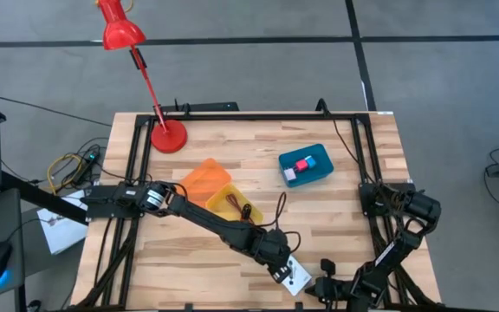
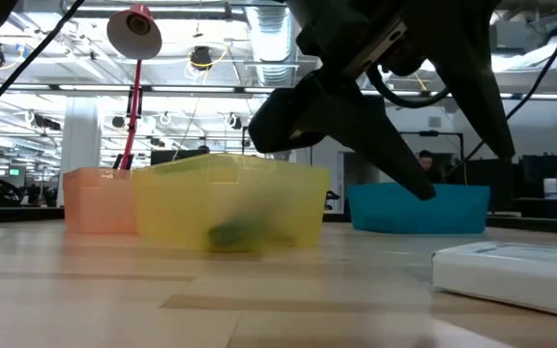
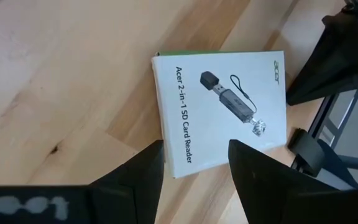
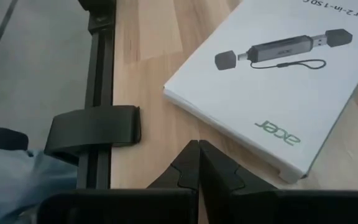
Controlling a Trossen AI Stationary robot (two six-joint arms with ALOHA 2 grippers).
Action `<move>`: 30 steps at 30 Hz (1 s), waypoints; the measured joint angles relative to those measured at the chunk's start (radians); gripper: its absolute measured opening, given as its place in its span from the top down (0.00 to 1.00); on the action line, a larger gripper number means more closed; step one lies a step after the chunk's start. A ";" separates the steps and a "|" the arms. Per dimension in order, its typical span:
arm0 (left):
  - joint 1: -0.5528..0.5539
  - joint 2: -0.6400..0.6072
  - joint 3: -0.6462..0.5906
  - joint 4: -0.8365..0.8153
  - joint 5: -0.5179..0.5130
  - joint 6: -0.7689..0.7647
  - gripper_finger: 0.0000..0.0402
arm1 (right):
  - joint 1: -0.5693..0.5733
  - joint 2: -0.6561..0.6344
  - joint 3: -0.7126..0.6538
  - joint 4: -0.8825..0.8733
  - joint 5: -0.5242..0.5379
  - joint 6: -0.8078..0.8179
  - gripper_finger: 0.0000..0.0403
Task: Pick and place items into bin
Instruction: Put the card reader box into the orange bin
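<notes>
A white card box (image 3: 219, 109) printed with a black card-reader picture lies flat on the wood near the table's near edge (image 1: 294, 277). My left gripper (image 3: 194, 168) hovers over it, open, one finger to each side of its edge, and hangs above the table in the low view (image 2: 395, 145). My right gripper (image 4: 197, 168) is shut, low by the near edge right of the box (image 4: 272, 81). Pink and blue cubes (image 1: 303, 164) sit in a blue bin (image 1: 323, 173). A dark red cord (image 1: 237, 206) lies in a yellow bin (image 1: 219, 198).
An orange bin (image 1: 204, 176) leans against the yellow one. A red desk lamp (image 1: 168, 136) stands at the far left corner. A black frame rail (image 4: 98, 93) runs along the table's edge close to my right gripper. Bare wood lies between the bins and the box.
</notes>
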 joint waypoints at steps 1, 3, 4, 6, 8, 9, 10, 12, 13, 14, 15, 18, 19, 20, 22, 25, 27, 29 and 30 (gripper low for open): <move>0.000 0.000 0.000 -0.001 0.000 0.000 0.58 | 0.000 0.000 0.000 0.001 0.001 -0.002 1.00; 0.000 0.000 0.000 -0.002 0.000 0.001 0.58 | 0.004 0.000 0.000 0.006 0.009 -0.029 1.00; 0.000 0.000 0.000 -0.006 -0.002 0.001 0.58 | 0.009 0.000 0.004 0.003 0.029 -0.053 1.00; 0.000 0.001 0.000 -0.013 -0.003 0.001 0.58 | 0.027 0.003 0.024 -0.013 0.126 -0.104 1.00; 0.001 0.001 0.000 -0.013 -0.005 0.001 0.58 | 0.034 0.000 0.047 -0.011 0.167 -0.140 1.00; 0.001 0.001 0.000 -0.013 -0.006 0.002 0.58 | 0.031 -0.001 0.050 -0.022 0.167 -0.143 1.00; 0.001 0.001 0.000 -0.012 -0.006 0.002 0.58 | 0.028 -0.001 0.050 -0.037 0.164 -0.141 1.00; 0.001 0.001 0.000 -0.012 -0.006 0.002 0.58 | 0.018 0.002 0.048 -0.056 0.164 -0.141 1.00; 0.001 0.002 0.000 -0.012 -0.006 0.002 0.58 | 0.012 0.001 0.049 -0.060 0.167 -0.141 1.00; 0.001 0.001 0.000 -0.012 -0.006 0.002 0.58 | 0.005 0.001 0.050 -0.065 0.168 -0.140 1.00; 0.001 0.002 0.000 -0.011 -0.006 0.002 0.58 | -0.001 0.001 0.049 -0.070 0.164 -0.140 1.00; 0.001 0.002 0.000 -0.012 -0.006 0.017 0.58 | -0.025 0.001 0.050 -0.068 0.110 -0.139 1.00; 0.001 0.002 0.000 -0.011 -0.007 0.029 0.58 | -0.031 0.001 0.050 -0.068 0.092 -0.139 1.00; 0.001 0.002 0.000 -0.011 -0.010 0.044 0.58 | -0.035 0.000 0.050 -0.067 0.083 -0.139 1.00; 0.001 0.002 0.000 -0.011 -0.019 0.070 0.58 | -0.036 -0.001 0.051 -0.066 0.075 -0.126 1.00; 0.001 0.002 0.000 -0.010 -0.019 0.087 0.58 | -0.023 -0.001 0.047 -0.069 0.073 -0.085 1.00; 0.001 0.002 0.000 -0.010 -0.026 0.101 0.58 | -0.009 -0.004 0.034 -0.065 0.076 -0.050 1.00; 0.002 0.002 0.000 -0.010 -0.027 0.105 0.58 | 0.006 -0.005 0.020 -0.061 0.086 -0.008 1.00; 0.002 0.002 0.000 -0.010 -0.027 0.105 0.58 | 0.013 -0.005 0.013 -0.058 0.095 0.011 1.00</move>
